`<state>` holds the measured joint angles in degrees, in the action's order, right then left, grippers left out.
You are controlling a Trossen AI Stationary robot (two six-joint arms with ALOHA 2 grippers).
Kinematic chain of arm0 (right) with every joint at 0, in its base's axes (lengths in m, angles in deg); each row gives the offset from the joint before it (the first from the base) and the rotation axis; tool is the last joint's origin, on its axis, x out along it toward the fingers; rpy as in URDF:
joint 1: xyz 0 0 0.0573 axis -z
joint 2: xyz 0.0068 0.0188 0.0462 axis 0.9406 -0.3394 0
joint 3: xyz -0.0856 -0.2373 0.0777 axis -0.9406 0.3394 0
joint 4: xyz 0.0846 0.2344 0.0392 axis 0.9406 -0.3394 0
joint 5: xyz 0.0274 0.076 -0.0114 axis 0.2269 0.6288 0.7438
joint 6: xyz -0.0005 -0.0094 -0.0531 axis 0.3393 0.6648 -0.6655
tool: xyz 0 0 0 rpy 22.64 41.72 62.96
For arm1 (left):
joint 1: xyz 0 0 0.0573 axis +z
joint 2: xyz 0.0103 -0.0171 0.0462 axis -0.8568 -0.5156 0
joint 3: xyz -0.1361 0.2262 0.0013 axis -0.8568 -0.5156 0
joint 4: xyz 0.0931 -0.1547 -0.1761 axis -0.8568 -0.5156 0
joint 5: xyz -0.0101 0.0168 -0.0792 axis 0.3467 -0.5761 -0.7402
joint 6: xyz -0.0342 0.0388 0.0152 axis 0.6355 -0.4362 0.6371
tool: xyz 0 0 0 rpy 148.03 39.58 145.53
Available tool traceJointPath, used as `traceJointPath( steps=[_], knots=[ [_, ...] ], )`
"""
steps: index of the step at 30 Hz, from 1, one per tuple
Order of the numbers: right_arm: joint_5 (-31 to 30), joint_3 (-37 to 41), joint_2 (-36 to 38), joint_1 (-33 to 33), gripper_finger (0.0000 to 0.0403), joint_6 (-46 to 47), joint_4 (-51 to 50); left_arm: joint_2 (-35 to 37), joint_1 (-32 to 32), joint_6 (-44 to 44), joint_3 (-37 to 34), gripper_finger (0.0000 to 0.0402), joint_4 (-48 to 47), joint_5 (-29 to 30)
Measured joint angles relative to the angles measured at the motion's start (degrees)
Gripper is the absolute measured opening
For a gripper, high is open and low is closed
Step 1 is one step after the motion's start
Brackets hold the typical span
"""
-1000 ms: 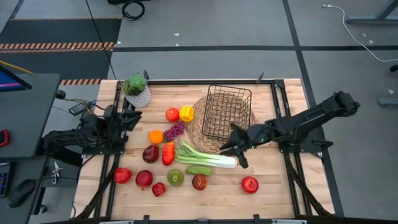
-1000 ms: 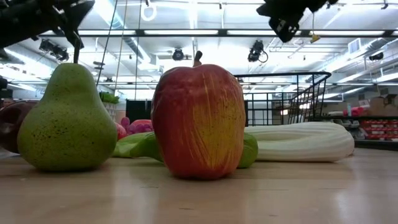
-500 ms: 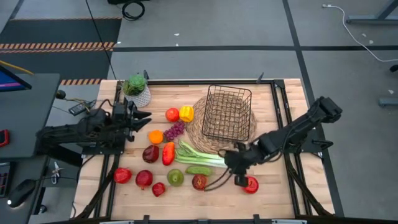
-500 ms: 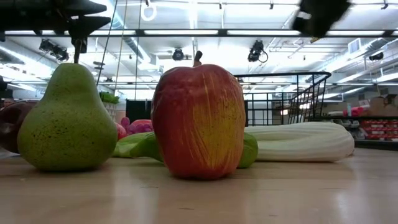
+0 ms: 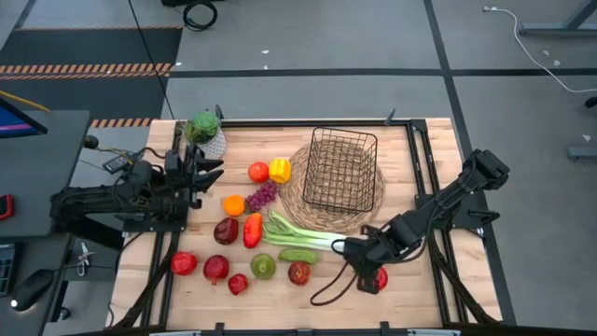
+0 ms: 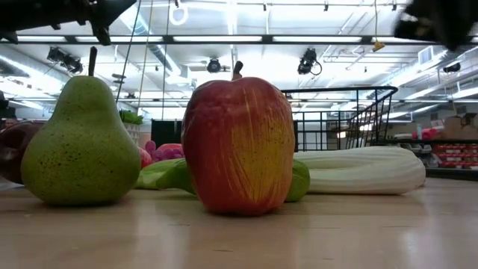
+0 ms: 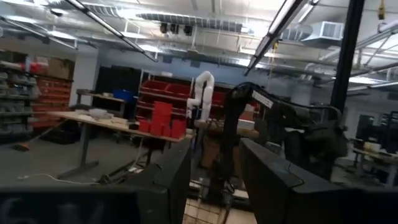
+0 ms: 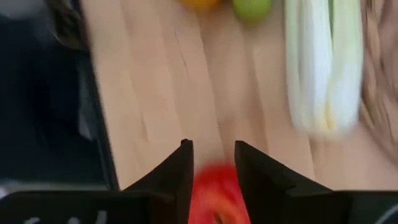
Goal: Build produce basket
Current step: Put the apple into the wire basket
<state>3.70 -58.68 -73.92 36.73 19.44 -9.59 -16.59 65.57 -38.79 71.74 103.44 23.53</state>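
The right gripper (image 5: pixel 370 277) sits low over the front right of the pale wooden table (image 5: pixel 420 289), its two dark fingers (image 8: pixel 177 171) parted with a round red apple (image 8: pixel 214 196) showing in the gap between them; whether the pads touch the fruit cannot be told. From that apple, at about ten o'clock, lies the long pale-green leek (image 5: pixel 303 233), its white end nearest the gripper, with a green cucumber (image 5: pixel 298 255) just beside it. At nine o'clock stand a red-and-yellow apple (image 5: pixel 299 273) and a green pear (image 5: pixel 263 266), then more red fruit toward the table's left front. At twelve o'clock the black wire-grid basket (image 5: pixel 341 169) stands upright and empty on a round woven straw mat (image 5: pixel 298 191). The left gripper (image 5: pixel 207 172) hovers at the table's left edge beside a leafy plant in a white pot (image 5: pixel 205 133), its fingers (image 7: pixel 171 177) slightly apart and holding nothing.
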Motion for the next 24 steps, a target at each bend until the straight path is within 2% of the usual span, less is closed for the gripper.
traceJointPath(
  steps=[4, 11, 18, 24],
  knots=[
    [-2.3, 0.0, -2.3, 1.2, 0.0136, -5.5, 7.4, 0.0, 0.0, -0.9, 0.0, 0.0142, 0.7, 1.4],
    [-7.4, -1.4, -9.5, 2.2, 0.0140, -21.8, 23.6, -0.9, 0.0, -2.5, 0.0, 0.0141, 0.8, 2.9],
    [-11.0, -5.9, -16.1, 3.6, 0.0147, -32.8, 30.4, -1.2, 0.0, -2.2, 0.0, 0.0133, 0.2, 3.0],
    [-12.6, -7.2, -19.3, 4.7, 0.0186, -38.4, 31.7, -1.2, 0.0, -0.7, 0.0, 0.0132, -0.1, 3.0]
  ],
)
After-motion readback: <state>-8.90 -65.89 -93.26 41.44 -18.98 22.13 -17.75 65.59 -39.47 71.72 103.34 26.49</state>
